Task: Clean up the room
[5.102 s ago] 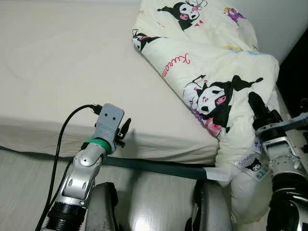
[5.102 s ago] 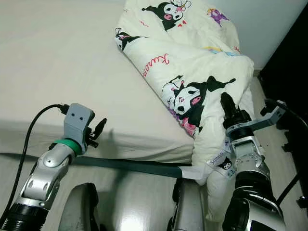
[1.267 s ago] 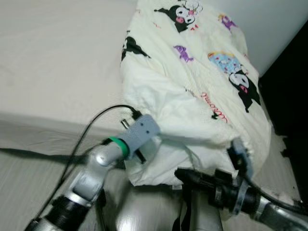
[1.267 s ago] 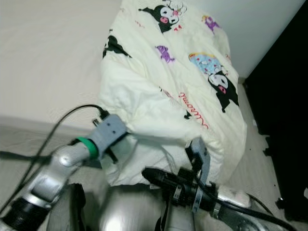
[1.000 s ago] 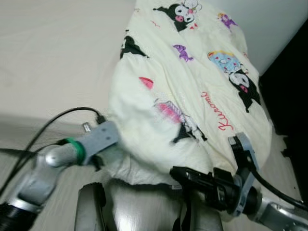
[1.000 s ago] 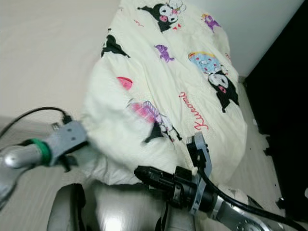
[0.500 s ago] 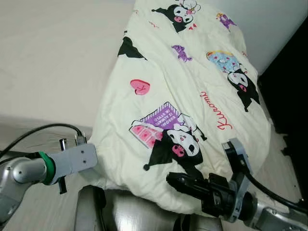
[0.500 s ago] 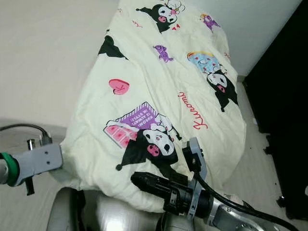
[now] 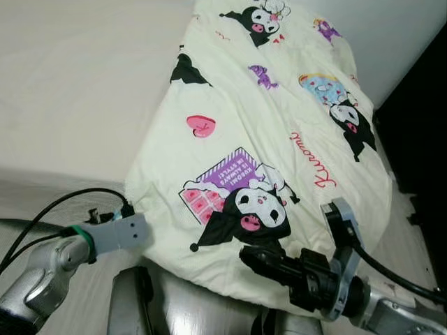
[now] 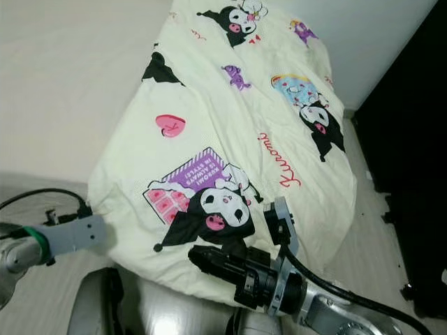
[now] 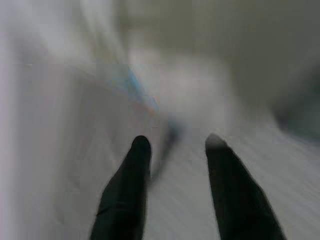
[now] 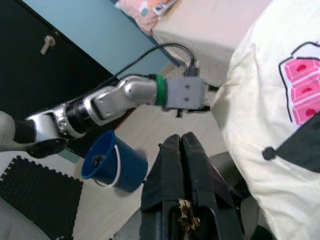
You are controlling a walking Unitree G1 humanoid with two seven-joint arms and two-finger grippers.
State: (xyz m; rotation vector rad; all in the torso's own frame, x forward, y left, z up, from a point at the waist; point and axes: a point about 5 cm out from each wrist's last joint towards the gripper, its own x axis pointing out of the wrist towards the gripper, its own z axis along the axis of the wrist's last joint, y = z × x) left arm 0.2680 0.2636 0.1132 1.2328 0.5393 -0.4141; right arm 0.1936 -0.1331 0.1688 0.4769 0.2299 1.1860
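Cream cartoon-print duvet (image 9: 279, 132) spread over the bed (image 9: 77, 91), soft, light and floppy, best pinched at its near hem; left gripper (image 11: 175, 150) jaws apart beside that hem, right gripper (image 12: 181, 145) jaws closed, empty.

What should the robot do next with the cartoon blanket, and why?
Probably draw the left end effector back from the blanket. Its fingers are apart with nothing between them, and the blanket already lies spread out flat on the bed. The right end effector, fingers pressed together, waits above the blanket's near part.
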